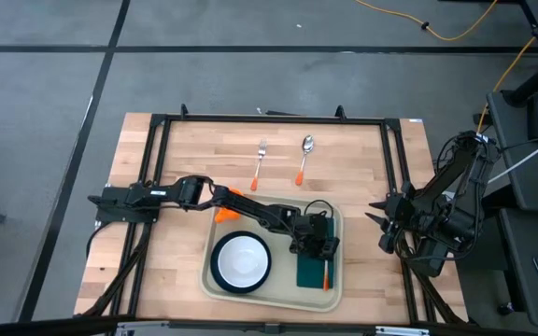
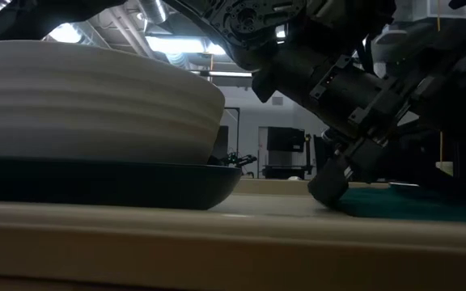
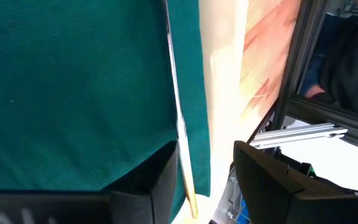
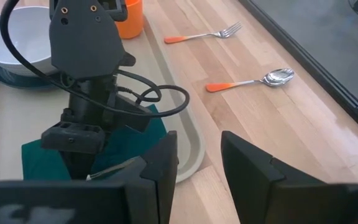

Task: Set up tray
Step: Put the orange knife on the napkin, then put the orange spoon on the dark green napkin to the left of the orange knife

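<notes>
Cream plastic, smooth and rounded at the corners: that's the tray (image 1: 271,291), sitting at the near middle of the butcher-block table (image 1: 204,154). My read: it's stiff and light on its own, a bit slick, and now loaded, so the raised rim along a long side is the place to take hold, kept level.

Starting at the left of the tray, a white ribbed bowl (image 1: 242,259) sits on a round dark plate (image 1: 219,277), glossy and likely breakable. An orange cup (image 1: 228,214) stands at the tray's far left corner, partly under the arm.

Moving right, the left claw (image 1: 323,248) is down over the dark green napkin (image 1: 312,273), a soft woven cloth lying flat on the tray's right side. A knife (image 1: 326,274) with a thin steel blade and orange handle lies along the napkin's right edge. The wrist view shows the claw's fingers parted with a clear gap, the knife lying between them; whether they touch it, I can't tell.

Further back on the table, a fork (image 1: 260,159) and a spoon (image 1: 304,156), both orange-handled, wait side by side.

Far right, the right claw (image 1: 377,211) hangs above the table, fingers partly apart, empty.
</notes>
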{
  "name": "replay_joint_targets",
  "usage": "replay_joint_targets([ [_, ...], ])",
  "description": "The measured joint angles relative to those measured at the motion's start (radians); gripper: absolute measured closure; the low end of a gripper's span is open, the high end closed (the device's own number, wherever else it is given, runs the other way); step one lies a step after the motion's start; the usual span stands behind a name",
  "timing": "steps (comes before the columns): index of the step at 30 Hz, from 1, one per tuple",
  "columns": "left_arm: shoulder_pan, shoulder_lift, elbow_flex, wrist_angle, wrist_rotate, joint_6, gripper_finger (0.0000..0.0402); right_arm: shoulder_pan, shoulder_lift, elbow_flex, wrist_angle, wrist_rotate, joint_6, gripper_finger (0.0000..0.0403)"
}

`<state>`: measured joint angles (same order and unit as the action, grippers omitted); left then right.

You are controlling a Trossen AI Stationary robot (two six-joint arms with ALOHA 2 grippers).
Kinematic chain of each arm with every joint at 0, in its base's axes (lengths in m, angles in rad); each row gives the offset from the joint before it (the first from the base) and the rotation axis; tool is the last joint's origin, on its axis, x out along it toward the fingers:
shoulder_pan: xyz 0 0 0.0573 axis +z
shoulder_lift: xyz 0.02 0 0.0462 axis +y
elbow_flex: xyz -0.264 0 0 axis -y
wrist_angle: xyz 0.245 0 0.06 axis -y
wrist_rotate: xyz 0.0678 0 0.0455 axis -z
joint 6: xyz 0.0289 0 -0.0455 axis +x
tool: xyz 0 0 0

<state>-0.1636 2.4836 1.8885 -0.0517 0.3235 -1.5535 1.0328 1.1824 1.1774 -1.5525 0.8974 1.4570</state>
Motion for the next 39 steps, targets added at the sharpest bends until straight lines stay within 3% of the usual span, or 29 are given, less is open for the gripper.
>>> replay_joint_targets([
  [5, 0.002, 0.000, 0.018, -0.042, 0.019, 0.001, 0.0251, 0.000, 0.000, 0.000, 0.001, 0.000, 0.000, 0.0273],
  [9, 0.007, -0.001, 0.068, -0.179, 0.017, 0.065, 0.0251, 0.000, 0.000, -0.008, 0.005, 0.000, 0.000, 0.0273],
  [16, 0.016, -0.064, 0.098, -0.296, -0.038, 0.143, 0.0251, 0.000, 0.001, -0.037, 0.034, 0.000, 0.000, 0.0273],
  [22, 0.028, -0.206, 0.100, -0.345, -0.150, 0.232, 0.0251, 0.000, 0.000, -0.040, 0.047, -0.007, 0.002, 0.0273],
  [27, 0.033, -0.368, 0.099, -0.395, -0.356, 0.404, 0.0251, -0.019, 0.000, -0.040, 0.056, 0.025, 0.003, 0.0273],
  [34, 0.002, -0.563, 0.101, -0.405, -0.573, 0.706, 0.0251, -0.220, -0.028, -0.040, 0.061, 0.021, -0.005, 0.0273],
  [39, -0.018, -0.623, 0.100, -0.404, -0.623, 0.834, 0.0251, -0.432, -0.087, -0.039, 0.197, 0.017, -0.225, 0.0273],
])
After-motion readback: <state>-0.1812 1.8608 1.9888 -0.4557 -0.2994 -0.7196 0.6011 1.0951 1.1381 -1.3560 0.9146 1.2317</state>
